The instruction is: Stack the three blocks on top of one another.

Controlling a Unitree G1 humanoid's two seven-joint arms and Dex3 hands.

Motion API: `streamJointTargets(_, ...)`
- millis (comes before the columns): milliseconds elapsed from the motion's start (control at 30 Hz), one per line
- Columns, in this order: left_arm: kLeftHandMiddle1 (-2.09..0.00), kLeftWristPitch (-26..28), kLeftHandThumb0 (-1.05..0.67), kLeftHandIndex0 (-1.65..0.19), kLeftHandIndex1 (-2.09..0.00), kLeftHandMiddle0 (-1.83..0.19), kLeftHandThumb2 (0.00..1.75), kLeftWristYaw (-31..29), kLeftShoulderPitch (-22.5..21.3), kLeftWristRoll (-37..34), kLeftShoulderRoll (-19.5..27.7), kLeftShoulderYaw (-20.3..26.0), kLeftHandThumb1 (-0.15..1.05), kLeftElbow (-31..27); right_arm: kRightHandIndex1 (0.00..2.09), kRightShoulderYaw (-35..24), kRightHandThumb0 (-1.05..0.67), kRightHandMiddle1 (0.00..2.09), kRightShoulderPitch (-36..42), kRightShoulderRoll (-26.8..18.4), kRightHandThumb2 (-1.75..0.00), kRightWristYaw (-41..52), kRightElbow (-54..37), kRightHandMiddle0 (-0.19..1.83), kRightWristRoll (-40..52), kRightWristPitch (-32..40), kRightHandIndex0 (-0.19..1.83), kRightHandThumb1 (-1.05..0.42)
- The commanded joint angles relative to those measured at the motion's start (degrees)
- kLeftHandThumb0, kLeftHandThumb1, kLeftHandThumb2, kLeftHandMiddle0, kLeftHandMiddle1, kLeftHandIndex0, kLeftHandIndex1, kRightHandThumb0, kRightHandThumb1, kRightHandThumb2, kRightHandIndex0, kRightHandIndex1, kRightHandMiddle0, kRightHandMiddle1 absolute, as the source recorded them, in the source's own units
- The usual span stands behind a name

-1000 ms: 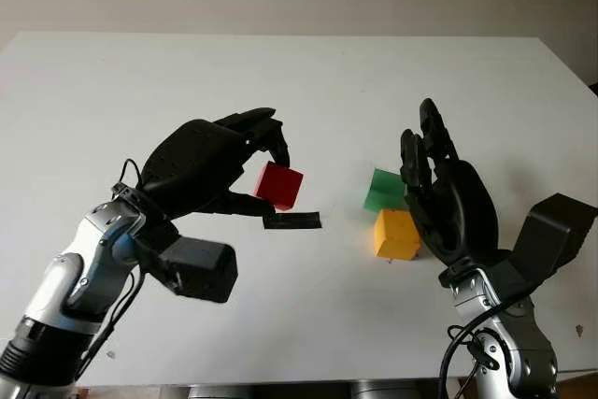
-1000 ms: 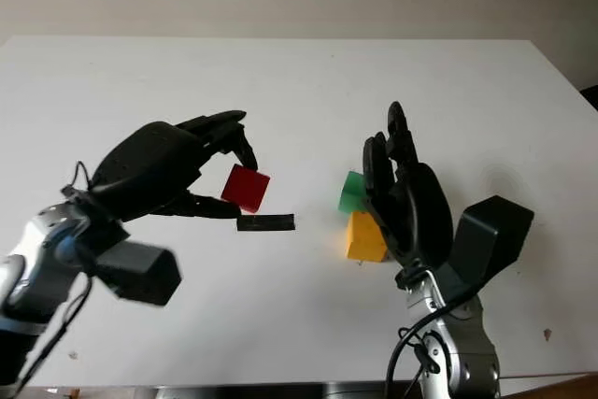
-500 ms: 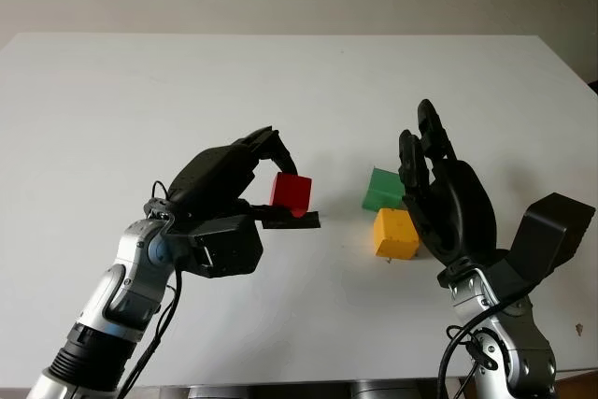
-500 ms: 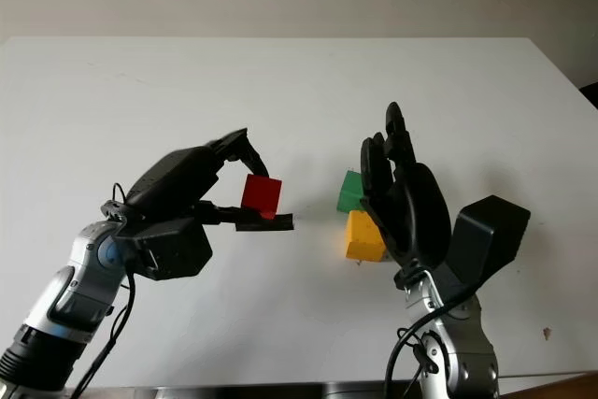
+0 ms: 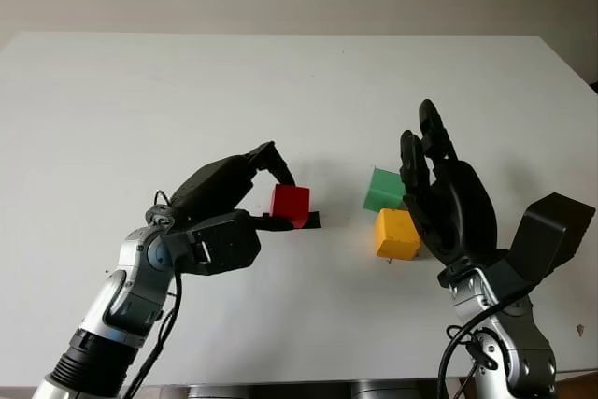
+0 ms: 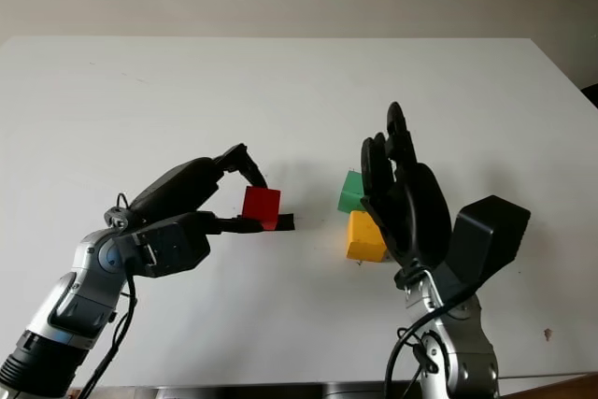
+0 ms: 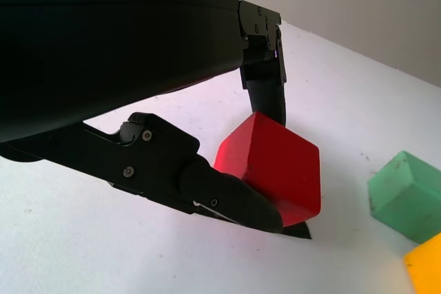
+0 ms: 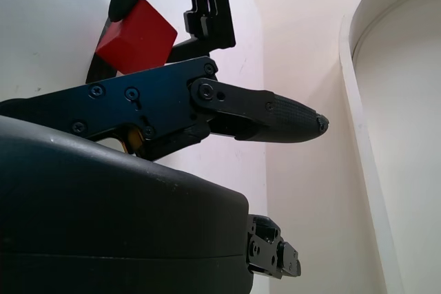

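Left robot hand (image 5: 278, 195): positioned left of centre in the left eye view, arm entering from the lower left corner. Its fingers are clamped on the red block (image 5: 290, 205). One finger (image 7: 265, 84) bears on the far face of the block and the thumb (image 7: 231, 197) presses the near face, as the left wrist view confirms.

Red block: located just left of the frame's centre, directly over a strip of black tape (image 5: 308, 222) that lies flat on the bench (image 5: 187, 81). The block's lower edge appears at or very near the tape. Whether it is fully seated on the tape cannot be determined.

Green block (image 5: 384, 189): right of centre in the left eye view, sitting on the bench, one face slightly turned toward the camera.

Yellow block (image 5: 395, 234): just below the green block in the frame and near or touching it; contact between the two cannot be confirmed. Both are partly covered on their right side by the right robot hand.

Right robot hand (image 5: 447, 198): at lower right of the left eye view, raised with palm side toward the green and yellow blocks, open and holding nothing. It stands just beside those two blocks, well apart from the red block.

Bench: white surface occupying most of the frame, with a pale wall along the upper edge.
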Motion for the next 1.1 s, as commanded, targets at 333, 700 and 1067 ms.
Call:
streamJointTargets(333,-0.05,3.6,-0.60,-0.22,-0.23,0.12,0.05,1.8,0.8,7.1,0.1,-2.5,0.97,-2.8,0.00,-0.2,-0.65,0.00,0.0,-0.6,-0.56,0.4,-0.3,-0.19,-0.1,-0.1,-0.19,-1.05)
streamJointTargets(700,-0.05,3.1,-0.66,-0.06,-0.03,0.18,0.05,0.9,0.9,4.7,0.1,-1.8,0.96,-3.4,0.00,-0.2,-0.64,0.00,-0.4,-0.2,-0.56,0.2,0.1,-0.19,0.0,-0.3,-0.19,-1.05)
streamJointTargets(1067,0.00,1.7,-0.90,0.19,0.00,0.19,0.31,-0.9,5.6,-9.1,-1.4,5.1,1.04,-11.7,0.00,-0.3,-0.65,0.00,-0.5,-1.2,-0.56,0.2,-0.8,-0.19,-0.7,0.4,-0.19,-1.05)
